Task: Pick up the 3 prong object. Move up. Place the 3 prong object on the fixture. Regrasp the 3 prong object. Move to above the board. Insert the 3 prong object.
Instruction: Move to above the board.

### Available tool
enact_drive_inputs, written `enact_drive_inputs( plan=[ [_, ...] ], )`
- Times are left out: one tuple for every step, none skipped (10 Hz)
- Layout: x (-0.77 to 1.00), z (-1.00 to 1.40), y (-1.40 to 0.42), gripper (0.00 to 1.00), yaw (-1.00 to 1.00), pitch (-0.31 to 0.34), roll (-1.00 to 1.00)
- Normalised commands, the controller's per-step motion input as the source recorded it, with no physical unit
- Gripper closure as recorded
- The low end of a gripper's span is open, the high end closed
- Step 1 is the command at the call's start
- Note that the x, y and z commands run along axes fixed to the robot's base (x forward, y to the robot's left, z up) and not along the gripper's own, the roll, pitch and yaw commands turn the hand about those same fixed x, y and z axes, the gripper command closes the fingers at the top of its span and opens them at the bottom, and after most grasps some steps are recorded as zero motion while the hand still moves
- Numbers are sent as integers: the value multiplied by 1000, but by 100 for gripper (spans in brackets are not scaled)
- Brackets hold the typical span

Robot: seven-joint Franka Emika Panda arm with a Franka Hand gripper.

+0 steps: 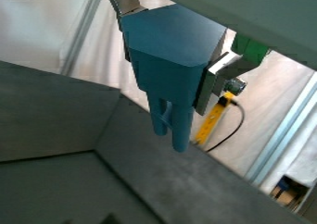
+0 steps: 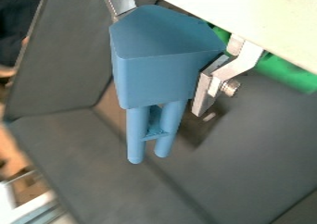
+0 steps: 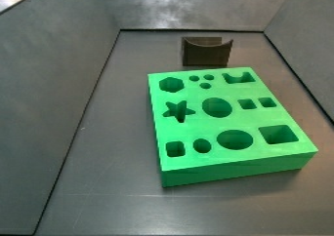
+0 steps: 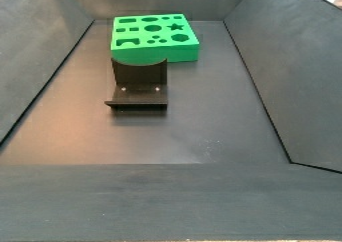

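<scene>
In both wrist views my gripper [image 1: 171, 43] [image 2: 168, 44] is shut on the light-blue 3 prong object [image 1: 168, 66] [image 2: 155, 66]. It clamps the blocky body, and the prongs hang down free of the dark floor. One silver finger [image 1: 220, 80] [image 2: 213, 81] presses on the piece's side. The green board [image 3: 235, 172] [image 4: 154, 54] lies flat on the floor, its cut-outs showing. The dark fixture [image 3: 205, 51] [image 4: 138, 86] stands just beyond one short end of the board, with nothing on it. Neither side view shows the gripper or the piece.
Dark sloping walls [image 3: 65, 94] [image 4: 261, 76] enclose the floor on all sides. A strip of green [image 2: 279, 75] shows behind the finger in a wrist view. A black cable [image 1: 210, 121] hangs outside the enclosure.
</scene>
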Motion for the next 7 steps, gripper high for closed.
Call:
enact_drive_inputs(
  plan=[
    [-702, 180, -1000, 100, -8, -83, -1000],
    [-713, 179, -1000, 100, -8, -86, -1000],
    [-749, 183, -1000, 100, -15, -98, -1000],
    [-785, 185, -1000, 100, -19, -108, -1000],
    [-802, 178, -961, 100, -23, -116, -1000],
    [-584, 123, -648, 100, -31, -125, -1000],
    [-375, 72, -364, 100, -35, -131, -1000]
  ],
)
